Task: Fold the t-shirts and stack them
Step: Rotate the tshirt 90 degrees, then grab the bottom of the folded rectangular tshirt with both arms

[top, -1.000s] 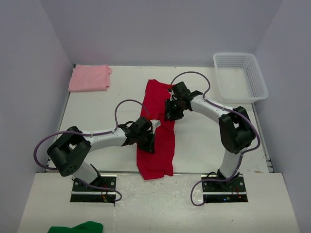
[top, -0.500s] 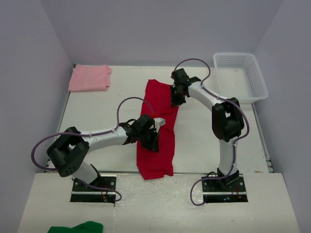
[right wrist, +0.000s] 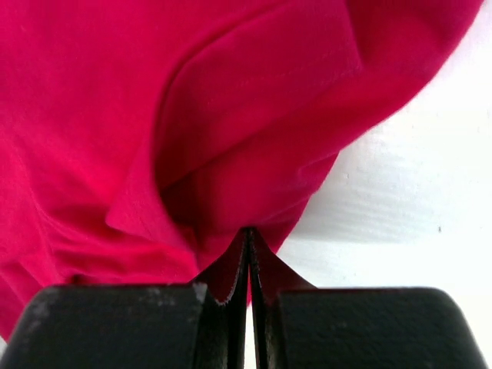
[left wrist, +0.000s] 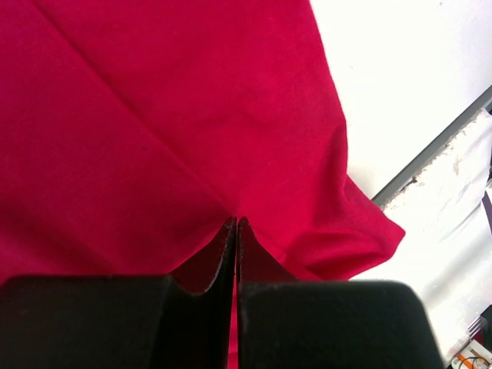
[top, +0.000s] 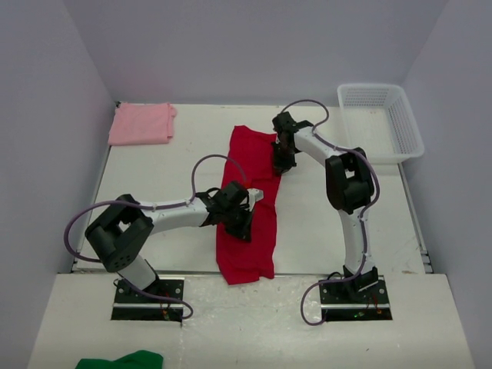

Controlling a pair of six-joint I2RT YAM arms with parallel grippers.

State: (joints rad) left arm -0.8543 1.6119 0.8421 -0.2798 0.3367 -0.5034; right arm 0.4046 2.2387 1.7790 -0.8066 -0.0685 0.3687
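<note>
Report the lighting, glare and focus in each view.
Top external: even, soft light, everything sharp, only faint shadows beside the red t-shirt. Left wrist: the table blows out to white; the left end effector is near black. Right wrist: table bright white, right end effector dark, cloth folds shaded.

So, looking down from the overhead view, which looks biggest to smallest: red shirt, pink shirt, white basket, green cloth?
1. Red shirt
2. White basket, not far behind
3. Pink shirt
4. Green cloth, though the picture's edge cuts it off, so its full size is unsure
</note>
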